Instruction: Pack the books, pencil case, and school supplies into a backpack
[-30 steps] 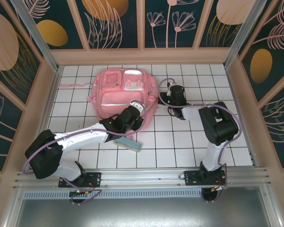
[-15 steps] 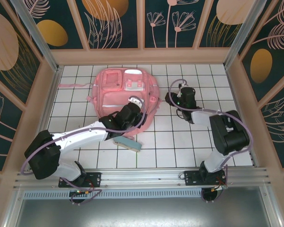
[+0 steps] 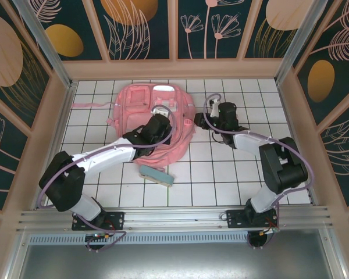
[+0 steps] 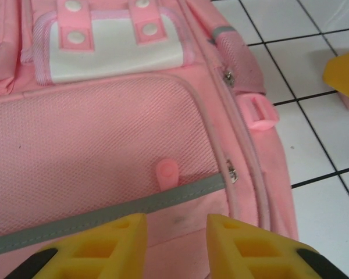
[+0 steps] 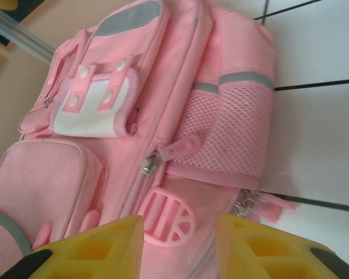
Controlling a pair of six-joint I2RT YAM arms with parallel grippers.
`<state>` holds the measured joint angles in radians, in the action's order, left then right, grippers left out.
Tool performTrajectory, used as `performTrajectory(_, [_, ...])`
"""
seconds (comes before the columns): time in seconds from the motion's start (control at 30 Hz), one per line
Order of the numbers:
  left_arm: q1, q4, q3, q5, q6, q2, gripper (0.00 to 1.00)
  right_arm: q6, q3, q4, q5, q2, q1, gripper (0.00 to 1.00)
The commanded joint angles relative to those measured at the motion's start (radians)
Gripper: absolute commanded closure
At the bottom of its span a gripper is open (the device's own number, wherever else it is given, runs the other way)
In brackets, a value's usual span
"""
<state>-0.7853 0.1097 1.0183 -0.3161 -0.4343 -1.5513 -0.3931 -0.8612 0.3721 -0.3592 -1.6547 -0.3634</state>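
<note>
Findings, all placed relative to the backpack.

The backpack [image 3: 141, 99] lies flat on the white tiled table [image 3: 232, 174], front pockets facing up. Your left gripper [image 3: 161, 111] hangs over its front panel. In the left wrist view the left gripper [image 4: 174, 250] has its yellow fingers [image 4: 125, 247] parted, just above the grey reflective strip [image 4: 104, 215]. The pink fabric passes under the gap and nothing is clamped. A small pink zip pull [image 4: 167, 172] sits just beyond the strip, and a pink buckle [image 4: 259, 113] sits at the backpack's right edge.

Your right gripper [image 3: 199, 118] is at the backpack's right side. In the right wrist view the right gripper [image 5: 177, 250] also has its fingers [image 5: 262, 253] spread with nothing held between them. It faces the mesh side pocket [image 5: 232, 133], and a round ribbed pink patch [image 5: 163, 218] sits just ahead of the gap. A metal zip slider [image 5: 150, 164] shows above that patch.

The pencil case [image 3: 157, 175] lies on the tiles just beside the backpack's near edge, outside it and clear of both grippers.
</note>
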Motion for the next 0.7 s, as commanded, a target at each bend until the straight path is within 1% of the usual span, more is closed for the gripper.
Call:
performTrajectory(0.0, [0.009,0.032,-0.039,-0.023,-0.025,0.008,0.67,0.063,-0.094,-0.063,-0.057,-0.067,-0.015,0.62])
performTrajectory(0.03, [0.01,0.033,-0.04,-0.017,-0.031,0.009,0.67,0.069,-0.124,-0.083,-0.063,-0.092,-0.013,0.59])
performTrajectory(0.1, [0.011,0.03,-0.076,-0.003,-0.046,0.018,0.67,0.081,-0.172,-0.105,-0.08,-0.133,-0.012,0.58])
performTrajectory(0.23, [0.011,0.015,-0.124,0.035,-0.07,0.041,0.68,0.086,-0.259,-0.125,-0.123,-0.221,-0.006,0.5])
performTrajectory(0.4, [0.011,0.009,-0.149,0.045,-0.078,0.047,0.68,0.068,-0.358,-0.142,-0.193,-0.338,0.011,0.47])
performTrajectory(0.57, [0.011,0.008,-0.142,0.047,-0.078,0.042,0.68,0.068,-0.411,-0.165,-0.178,-0.402,0.014,0.4])
performTrajectory(0.67, [0.011,0.008,-0.137,0.049,-0.077,0.038,0.68,0.056,-0.43,-0.156,-0.21,-0.427,0.02,0.4])
